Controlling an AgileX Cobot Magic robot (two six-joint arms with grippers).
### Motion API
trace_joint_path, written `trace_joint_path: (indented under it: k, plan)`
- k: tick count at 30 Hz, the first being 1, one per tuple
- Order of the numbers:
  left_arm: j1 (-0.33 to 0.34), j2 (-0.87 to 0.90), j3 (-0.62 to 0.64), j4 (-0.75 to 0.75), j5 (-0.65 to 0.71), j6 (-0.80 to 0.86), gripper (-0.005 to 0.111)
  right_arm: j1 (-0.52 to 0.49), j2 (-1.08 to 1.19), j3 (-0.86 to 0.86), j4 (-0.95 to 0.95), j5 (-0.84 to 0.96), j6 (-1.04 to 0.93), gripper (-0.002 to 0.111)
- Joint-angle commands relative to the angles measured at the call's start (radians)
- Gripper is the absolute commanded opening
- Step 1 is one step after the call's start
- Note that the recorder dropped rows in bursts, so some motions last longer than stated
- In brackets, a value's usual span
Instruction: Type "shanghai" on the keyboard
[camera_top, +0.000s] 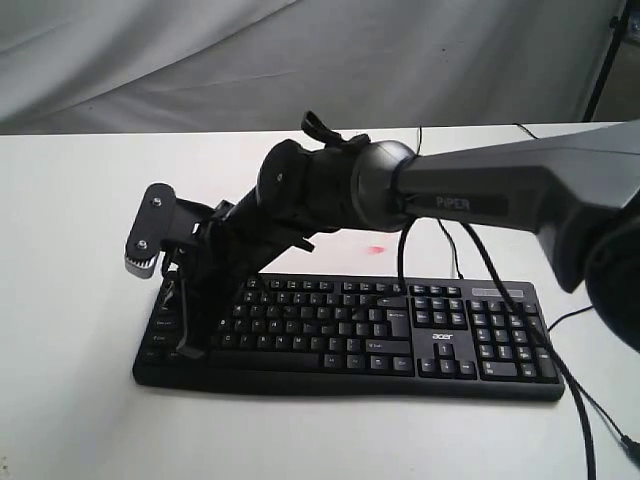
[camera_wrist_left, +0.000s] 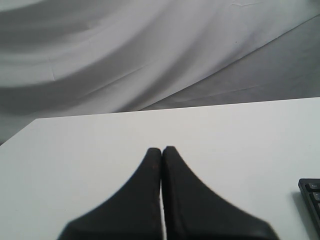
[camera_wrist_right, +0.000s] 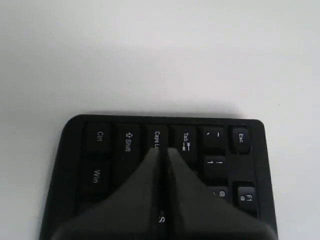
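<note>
The black keyboard (camera_top: 400, 340) lies flat on the white table (camera_top: 70, 250), number pad and "acer" logo toward the right. My right arm reaches across it to its left end. The right gripper (camera_top: 188, 348) points down there, shut with nothing held. In the right wrist view the right gripper (camera_wrist_right: 164, 150) has its tips over the keyboard (camera_wrist_right: 100, 145) at the Caps Lock and Tab keys, and the S legend (camera_wrist_right: 161, 219) shows between the fingers. Whether the tips touch a key is unclear. The left gripper (camera_wrist_left: 161, 149) is shut and empty over bare table, with a keyboard corner (camera_wrist_left: 312, 197) beside it.
Black cables (camera_top: 470, 250) run from behind the keyboard and down the right side. A small pink mark (camera_top: 376, 250) sits on the table behind the keys. Grey cloth (camera_top: 300, 60) hangs at the back, and a dark stand leg (camera_top: 605, 60) rises at the top right.
</note>
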Motion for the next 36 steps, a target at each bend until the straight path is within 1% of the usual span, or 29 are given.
trace_joint_path:
  k: [1,7,16,18,24,29,36]
  plan:
    - [-0.004,0.003,0.005,-0.001,-0.006,-0.003,0.001,0.000,-0.020,-0.005,-0.016,0.021,0.007,0.000]
    - [-0.004,0.003,0.005,-0.001,-0.006,-0.003,0.001,-0.012,-0.036,-0.005,-0.047,0.050,0.007,0.000]
    - [-0.004,0.003,0.005,-0.001,-0.006,-0.003,0.001,-0.115,-0.073,0.006,-0.036,0.206,-0.001,0.000]
    - [-0.004,0.003,0.005,-0.001,-0.006,-0.003,0.001,-0.137,-0.083,0.040,-0.031,0.207,-0.025,0.000]
    - [-0.004,0.003,0.005,-0.001,-0.006,-0.003,0.001,-0.200,-0.128,0.175,0.104,0.153,-0.218,0.000]
    - [-0.004,0.003,0.005,-0.001,-0.006,-0.003,0.001,-0.232,-0.159,0.199,0.124,0.200,-0.228,0.000]
    - [-0.004,0.003,0.005,-0.001,-0.006,-0.003,0.001,-0.275,-0.159,0.216,0.120,0.211,-0.232,0.000]
